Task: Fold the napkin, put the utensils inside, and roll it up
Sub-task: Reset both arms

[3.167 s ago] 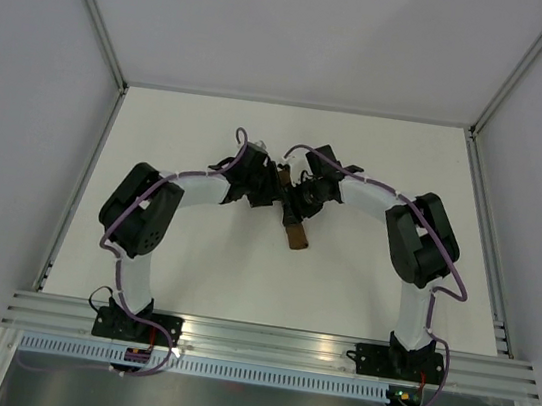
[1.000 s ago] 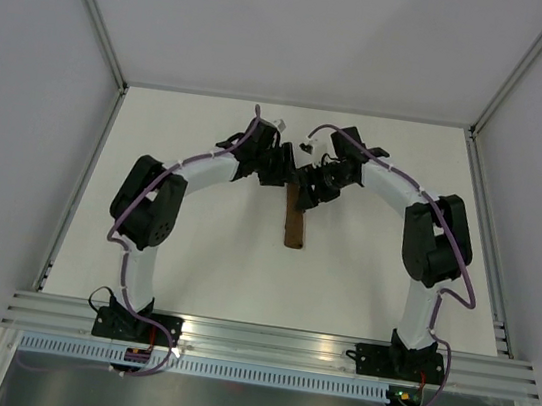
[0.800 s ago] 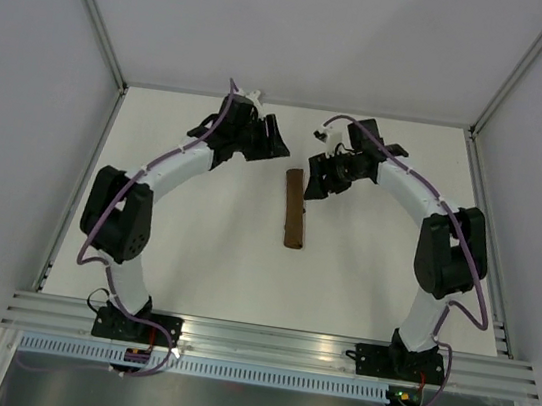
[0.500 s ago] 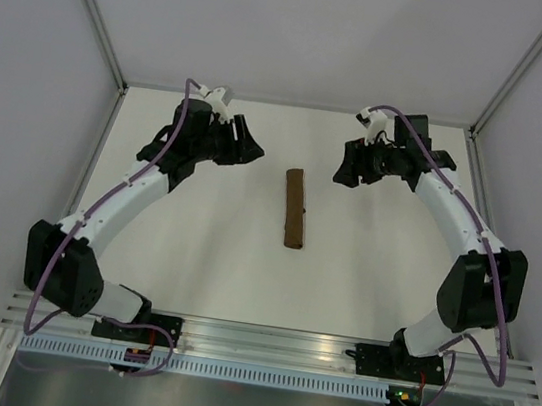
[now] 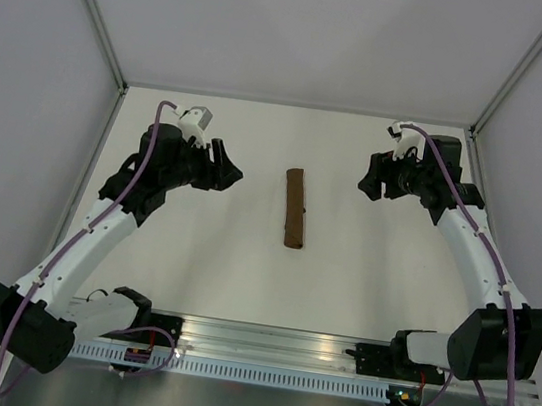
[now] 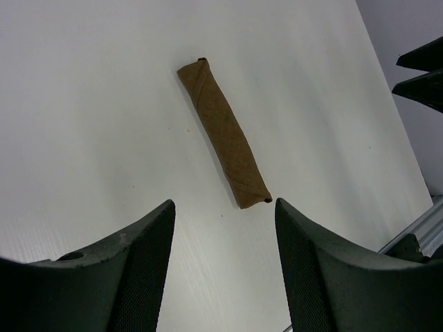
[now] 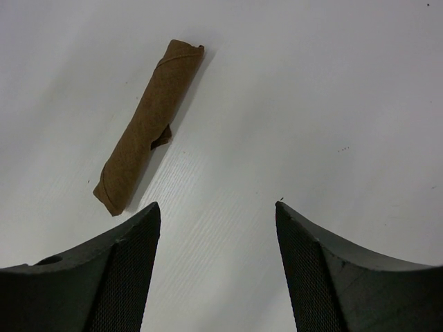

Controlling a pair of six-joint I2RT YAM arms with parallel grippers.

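The brown napkin (image 5: 295, 209) lies rolled into a tight tube in the middle of the white table, also seen in the left wrist view (image 6: 223, 133) and the right wrist view (image 7: 149, 124). The utensils are hidden; none shows outside the roll. My left gripper (image 5: 227, 169) hangs well to the left of the roll, open and empty (image 6: 224, 207). My right gripper (image 5: 367, 189) hangs well to its right, open and empty (image 7: 217, 207). Neither touches the napkin.
The white table (image 5: 193, 253) is bounded by metal rails at its left and right edges (image 5: 81, 187) and a grey wall behind. The right gripper's dark fingers (image 6: 422, 72) show at the right edge of the left wrist view.
Both arms have let go of the rolled napkin and swung outward, left arm to the left, right arm to the right. The roll stays put.
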